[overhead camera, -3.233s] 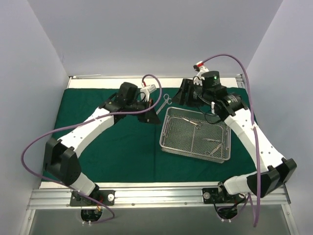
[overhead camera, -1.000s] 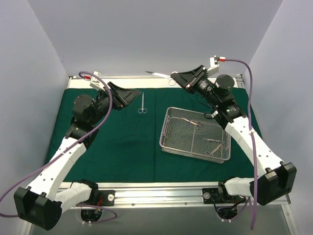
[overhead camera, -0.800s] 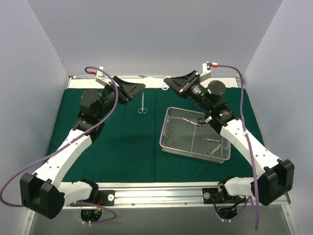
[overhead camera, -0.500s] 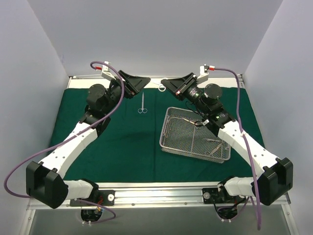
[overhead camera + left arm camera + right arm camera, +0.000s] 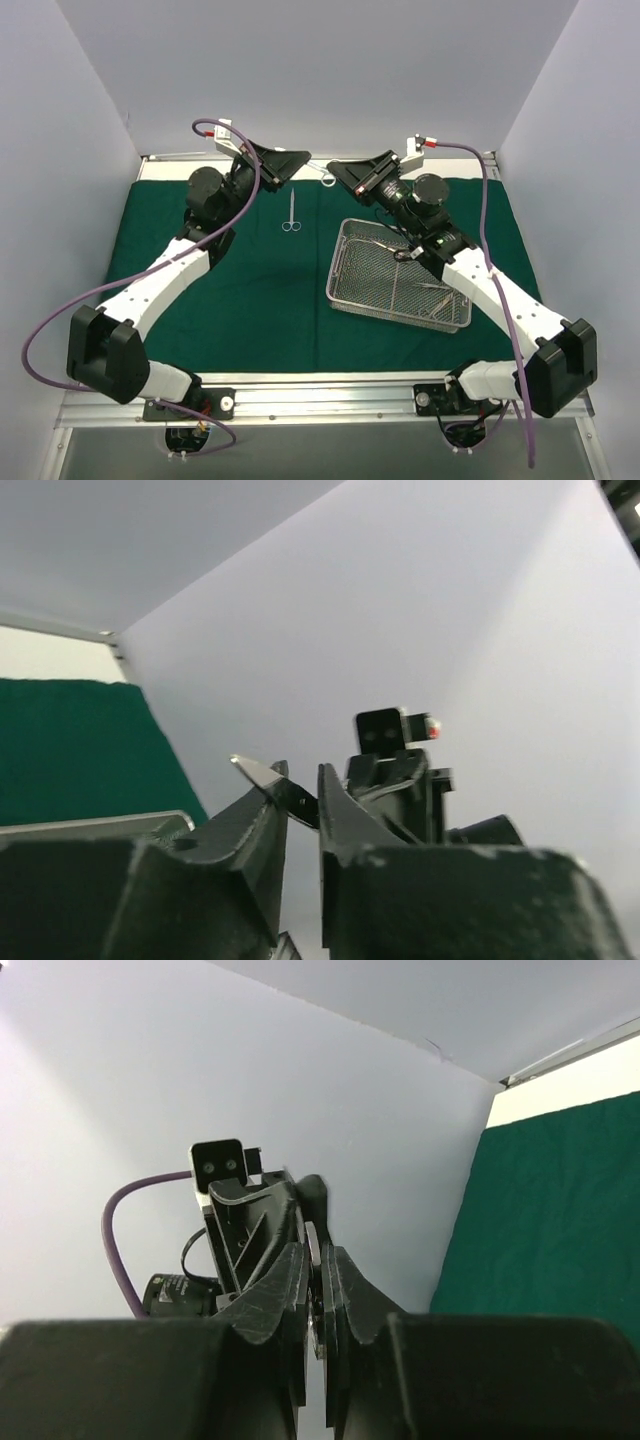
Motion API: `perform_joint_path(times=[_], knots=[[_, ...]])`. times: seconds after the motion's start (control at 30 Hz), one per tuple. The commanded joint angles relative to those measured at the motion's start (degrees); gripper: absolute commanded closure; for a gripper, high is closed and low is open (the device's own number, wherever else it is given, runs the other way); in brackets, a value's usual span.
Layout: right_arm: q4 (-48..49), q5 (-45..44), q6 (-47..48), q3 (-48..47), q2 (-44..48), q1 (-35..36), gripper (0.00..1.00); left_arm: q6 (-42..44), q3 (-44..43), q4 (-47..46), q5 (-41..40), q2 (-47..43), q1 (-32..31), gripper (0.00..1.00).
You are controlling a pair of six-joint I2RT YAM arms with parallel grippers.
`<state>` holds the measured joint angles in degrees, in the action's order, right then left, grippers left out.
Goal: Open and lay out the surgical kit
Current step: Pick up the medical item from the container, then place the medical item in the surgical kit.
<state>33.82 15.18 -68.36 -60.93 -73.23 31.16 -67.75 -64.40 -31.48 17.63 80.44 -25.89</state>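
Handover seems begun: above the drape [image 5: 240, 300], beyond the far-left corner of the wire-mesh tray [image 5: 334, 270], the left tool [image 5: 302, 158] has narrowed about the tip of the scissor-like instrument [image 5: 255, 772], contact uncertain, while the right tool [image 5: 336, 169] stays clamped on its ring end.

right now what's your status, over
Right gripper shut on steel instrument, held high at far edge. Left gripper around its tip, grip unconfirmed. Scissors laid on drape, more in tray. Nothing blocking.

Drape [image 5: 250, 300] is matte green cloth, tray [image 5: 365, 285] is shiny wire-mesh metal, scissors [image 5: 291, 212] look like polished steel.
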Motion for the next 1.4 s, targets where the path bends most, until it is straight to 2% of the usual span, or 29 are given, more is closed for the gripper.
perform_joint_path(times=[0.0, 0.07, 0.13, 0.17, 0.2, 0.23, 0.3, 0.33, 0.37, 0.4, 0.47, 0.5, 0.53, 0.6, 0.63, 0.77, 0.97, 1.17, 1.37], knots=[[5.9, 0.8, 0.2, 0.2, -1.5, 0.7, 1.00, -2.1, -3.1, -8.1, 4.3, 3.0, 1.4, 0.82], [4.2, 3.0, 0.6, -0.9, -2.9, 0.5, 0.96, -4.1, -3.5, -9.8, 6.4, 4.7, 2.2, 0.97], [-3.9, 3.4, 4.5, -4.4, -3.2, -1.1, 0.55, -3.5, -4.4, -7.7, 12.1, 6.8, 5.1, 0.98], [-17.0, 2.0, 12.5, -7.2, -3.4, -1.5, 0.24, -2.3, -6.1, -6.0, 15.2, 7.5, 6.5, 0.98], [-23.0, 2.0, 17.4, -13.7, -4.4, -2.2, 0.20, -0.5, -7.2, 1.2, 18.6, 9.0, 7.9, 0.98], [-33.3, 2.0, 22.4, -16.8, -4.8, -3.8, 0.20, 5.1, -8.6, 5.7, 25.0, 10.0, 10.9, 0.98], [-43.2, 0.3, 33.1, -24.0, -5.3, -5.9, 0.19, 11.2, -11.1, 12.9, 29.9, 12.4, 13.8, 0.98], [-49.3, -0.2, 35.4, -25.2, -5.3, -8.5, 0.19, 16.4, -11.7, 18.9, 31.9, 13.3, 16.8, 0.98], [-51.7, -0.2, 37.2, -26.1, -5.0, -9.9, 0.18, 18.3, -12.3, 20.4, 37.1, 14.8, 18.1, 0.98], [-54.5, 0.0, 40.8, -27.0, -4.7, -11.1, 0.18, 20.9, -14.8, 23.2, 38.8, 17.8, 19.5, 0.98], [-61.9, -1.0, 44.5, -29.9, -5.0, -12.5, 0.18, 31.7, -18.5, 36.4, 40.9, 21.2, 21.8, 0.98], [-64.2, -2.4, 46.1, -30.6, -5.0, -12.8, 0.18, 36.6, -25.0, 48.8, 41.5, 25.6, 22.2, 0.98], [-67.3, -2.5, 48.6, -31.4, -5.3, -13.0, 0.18, 47.4, -29.0, 55.9, 40.9, 27.9, 22.3, 0.98], [-69.6, -2.4, 50.5, -31.4, -5.5, -13.8, 0.18, 55.8, -36.5, 70.0, 39.6, 35.3, 21.9, 0.98], [-71.2, -2.2, 51.6, -31.3, -5.8, -14.2, 0.18, 60.1, -41.5, 72.4, 39.8, 37.5, 21.8, 0.98], [-73.4, 0.1, 53.8, -31.4, -8.0, -16.0, 0.20, 61.5, -47.8, 72.8, 42.7, 45.2, 23.0, 0.98], [-73.6, 0.7, 54.0, -29.8, -9.1, -17.6, 0.21, 72.7, -64.3, 86.7, 41.4, 57.9, 22.4, 0.98], [-73.4, 1.9, 54.4, -28.8, -10.8, -19.6, 0.22, 74.8, -69.2, 88.7, 37.9, 62.3, 21.7, 0.98], [-73.4, 2.9, 54.4, -26.3, -10.4, -20.7, 0.23, 72.2, -68.7, 81.8, 36.8, 63.4, 20.4, 0.98]])
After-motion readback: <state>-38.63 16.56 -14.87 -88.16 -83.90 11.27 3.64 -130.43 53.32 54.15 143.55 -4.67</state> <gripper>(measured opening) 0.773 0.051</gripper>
